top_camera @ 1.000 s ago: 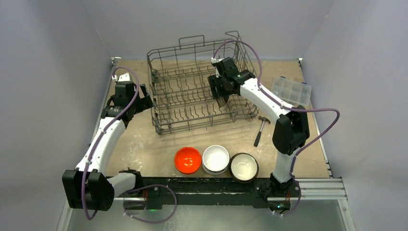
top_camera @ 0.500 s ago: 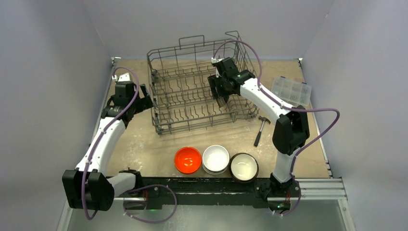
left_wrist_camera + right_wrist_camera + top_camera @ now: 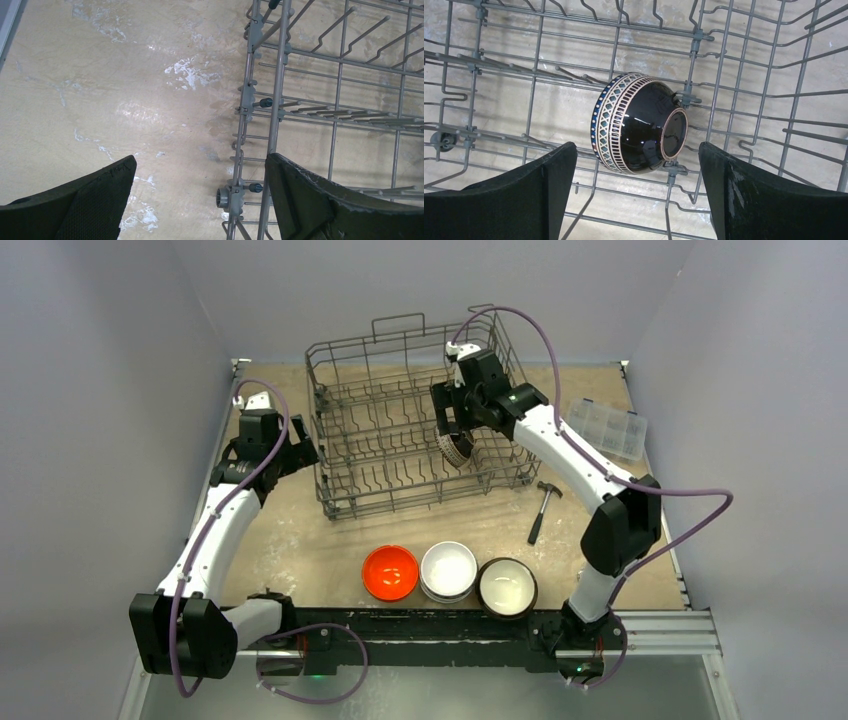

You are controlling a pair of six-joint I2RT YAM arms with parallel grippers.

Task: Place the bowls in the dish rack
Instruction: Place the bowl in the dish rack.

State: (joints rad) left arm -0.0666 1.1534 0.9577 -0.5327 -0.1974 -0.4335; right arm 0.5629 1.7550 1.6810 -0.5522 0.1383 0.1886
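Top external view: the right gripper [image 3: 449, 427] now stands higher and slightly farther back than one second ago, and its elbow has swung out toward the right edge of the worktop [image 3: 300, 540]. Its jaws, which then sat closed around the patterned bowl [image 3: 457, 451], are now spread wide with nothing between them. The patterned bowl is released and rests inside the dish rack [image 3: 400, 495], in the right half, just below the fingers. The right wrist view shows this bowl lying on its side among the tines, its glossy dark body and copper-coloured foot ring turned toward the right of that view, the banded rim toward the left; both fingers stand clear of it on either side. The dish rack occupies the far centre of the worktop and has not moved. The left gripper [image 3: 300, 453] has not changed: it hangs with jaws fully apart and empty at the rack's left wall, whose wires pass between its fingers, close to one, in the left wrist view. Three bowls stay in a row at the middle of the near edge: an orange-red bowl [image 3: 390, 572], a white bowl [image 3: 448, 570] and a dark bowl with cream inside [image 3: 507, 587], each touching its neighbour. A hammer [image 3: 543, 510] lies beside the rack's near right corner, and a clear compartment box [image 3: 605, 427] sits near the right edge, both as before.
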